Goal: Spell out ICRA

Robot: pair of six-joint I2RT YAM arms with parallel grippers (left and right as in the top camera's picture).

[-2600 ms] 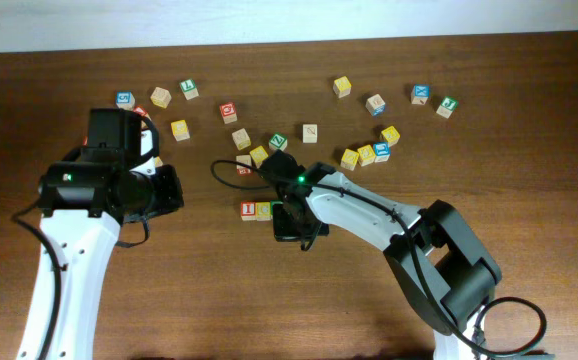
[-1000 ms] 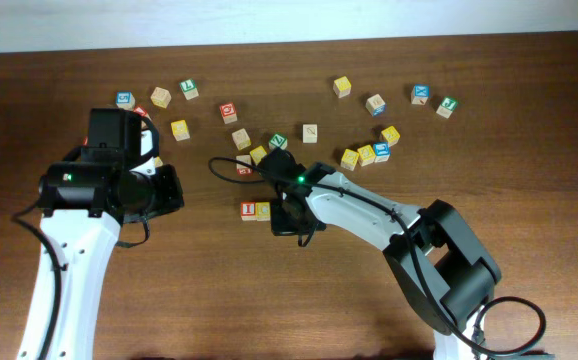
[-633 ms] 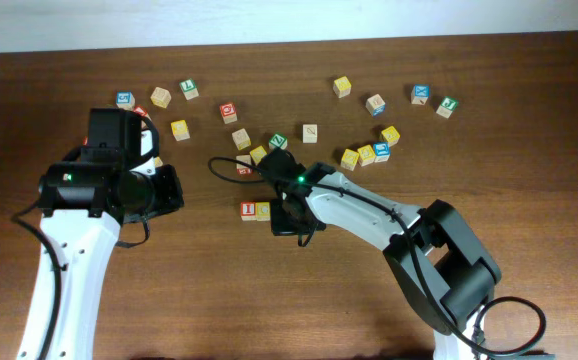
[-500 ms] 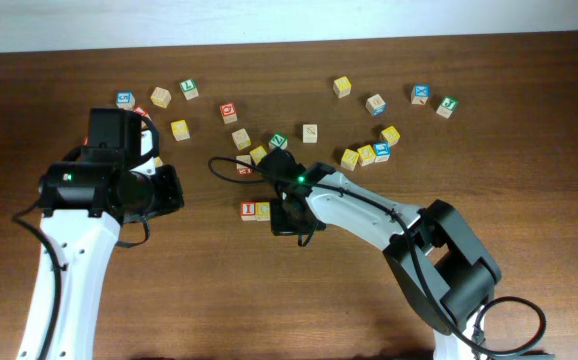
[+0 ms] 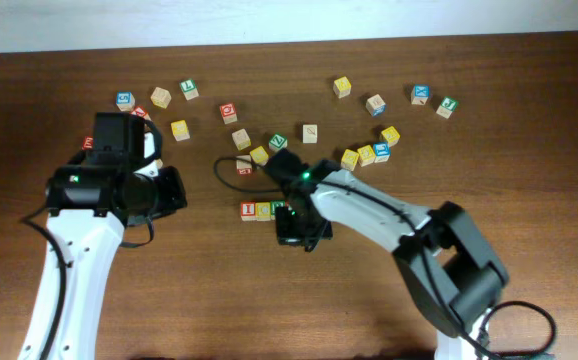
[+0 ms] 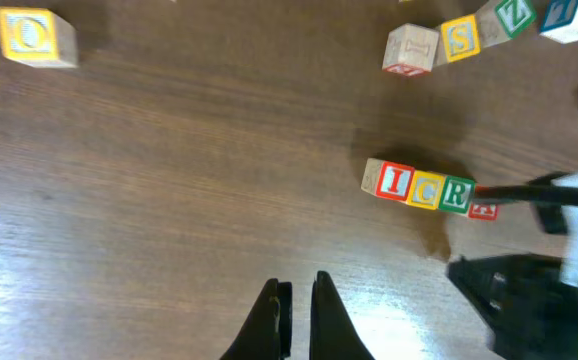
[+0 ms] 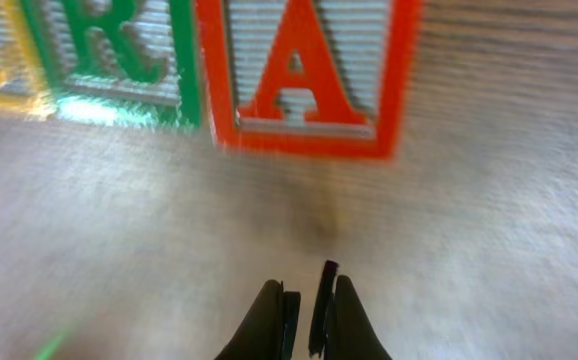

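A row of letter blocks reads I [image 6: 396,183], C [image 6: 424,190], R [image 6: 456,193], A [image 6: 482,208] on the wooden table. In the overhead view the row [image 5: 261,210] lies at mid table, its A end hidden under my right gripper [image 5: 291,222]. In the right wrist view the red A [image 7: 299,70] and green R [image 7: 119,50] stand side by side just ahead of my right gripper [image 7: 307,295], which is shut and empty. My left gripper [image 6: 297,300] is shut and empty over bare table, left of the row.
Several loose letter blocks lie scattered at the back: a yellow one [image 5: 180,129], a red one [image 5: 228,111], a cluster [image 5: 366,154], a blue one [image 5: 421,94]. A yellow block [image 6: 35,35] and several more [image 6: 410,48] show in the left wrist view.
My right gripper has drawn back from the row toward the table's front, uncovering the green R. The left arm has shut its gripper.
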